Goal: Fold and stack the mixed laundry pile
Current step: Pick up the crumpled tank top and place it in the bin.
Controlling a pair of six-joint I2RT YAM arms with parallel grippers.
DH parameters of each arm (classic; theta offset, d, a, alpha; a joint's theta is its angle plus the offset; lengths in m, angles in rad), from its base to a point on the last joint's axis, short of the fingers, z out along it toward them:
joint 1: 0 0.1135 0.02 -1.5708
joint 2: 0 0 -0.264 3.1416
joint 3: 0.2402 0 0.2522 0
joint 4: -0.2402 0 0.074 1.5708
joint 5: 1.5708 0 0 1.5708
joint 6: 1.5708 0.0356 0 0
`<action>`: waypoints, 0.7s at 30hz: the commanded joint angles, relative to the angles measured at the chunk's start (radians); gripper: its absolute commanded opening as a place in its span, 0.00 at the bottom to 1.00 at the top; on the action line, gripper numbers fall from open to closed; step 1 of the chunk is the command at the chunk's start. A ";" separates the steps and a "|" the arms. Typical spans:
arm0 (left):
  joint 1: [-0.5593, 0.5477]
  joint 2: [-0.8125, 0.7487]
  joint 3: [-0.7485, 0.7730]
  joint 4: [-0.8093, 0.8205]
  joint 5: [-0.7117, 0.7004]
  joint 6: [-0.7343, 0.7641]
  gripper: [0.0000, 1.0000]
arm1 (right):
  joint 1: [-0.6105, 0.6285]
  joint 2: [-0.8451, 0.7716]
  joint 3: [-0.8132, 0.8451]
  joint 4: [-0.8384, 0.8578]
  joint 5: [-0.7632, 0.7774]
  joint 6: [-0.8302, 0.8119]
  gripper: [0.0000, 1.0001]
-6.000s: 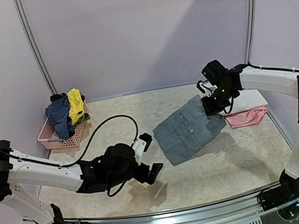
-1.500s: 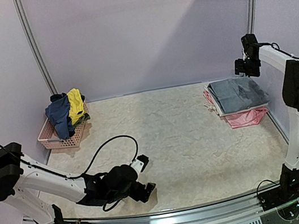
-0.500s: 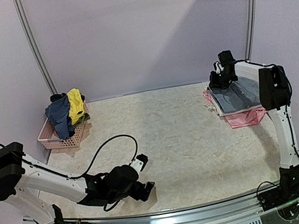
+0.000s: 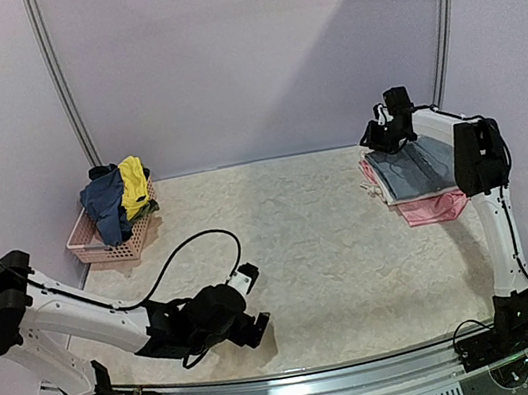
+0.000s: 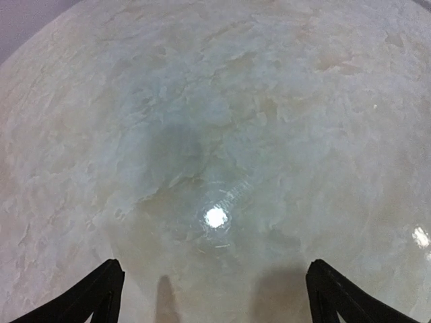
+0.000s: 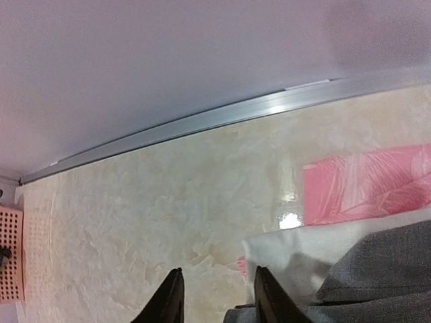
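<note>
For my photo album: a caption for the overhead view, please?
Right gripper beside a folded stack; unfolded clothes wait in the pink basket.

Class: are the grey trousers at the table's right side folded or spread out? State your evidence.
Folded. The grey trousers form a compact rectangle stacked on the white piece and pink piece.

The left arm (image 4: 81,314) stretched low along the near edge of the table (image 4: 333,247), the left gripper (image 4: 253,302) spread wide just above the surface. The right arm (image 4: 496,219) stood tall, folded toward the far right corner, the right gripper (image 4: 373,137) with its 2 fingers (image 6: 172,299) narrowly parted and holding nothing.
</note>
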 commanded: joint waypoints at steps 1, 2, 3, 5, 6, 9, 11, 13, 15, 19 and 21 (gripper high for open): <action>-0.011 -0.068 0.055 -0.113 -0.076 0.010 0.97 | 0.027 -0.122 0.072 -0.019 -0.047 -0.031 0.41; -0.011 -0.085 0.059 -0.155 -0.089 0.012 0.97 | 0.037 -0.137 0.076 -0.026 -0.050 -0.039 0.44; -0.011 -0.102 0.064 -0.176 -0.103 0.014 0.97 | 0.045 -0.161 0.076 -0.033 -0.052 -0.048 0.46; -0.011 -0.137 0.083 -0.234 -0.140 0.013 0.97 | 0.068 -0.211 0.068 -0.047 -0.051 -0.062 0.53; -0.011 -0.149 0.091 -0.260 -0.159 0.014 0.97 | 0.081 -0.231 0.052 -0.049 -0.052 -0.072 0.55; -0.010 -0.186 0.118 -0.351 -0.220 0.013 0.97 | 0.126 -0.321 -0.013 -0.043 -0.046 -0.091 0.64; -0.009 -0.220 0.122 -0.401 -0.262 0.004 0.98 | 0.159 -0.373 -0.064 -0.043 -0.032 -0.115 0.68; -0.008 -0.262 0.123 -0.442 -0.291 0.000 0.99 | 0.188 -0.447 -0.132 -0.029 -0.018 -0.131 0.71; -0.001 -0.306 0.126 -0.484 -0.311 -0.003 1.00 | 0.216 -0.519 -0.217 0.006 -0.003 -0.139 0.76; 0.021 -0.390 0.132 -0.567 -0.360 -0.010 1.00 | 0.275 -0.649 -0.373 0.056 0.032 -0.135 0.98; 0.043 -0.435 0.135 -0.598 -0.372 -0.013 1.00 | 0.307 -0.699 -0.443 0.069 0.050 -0.140 0.99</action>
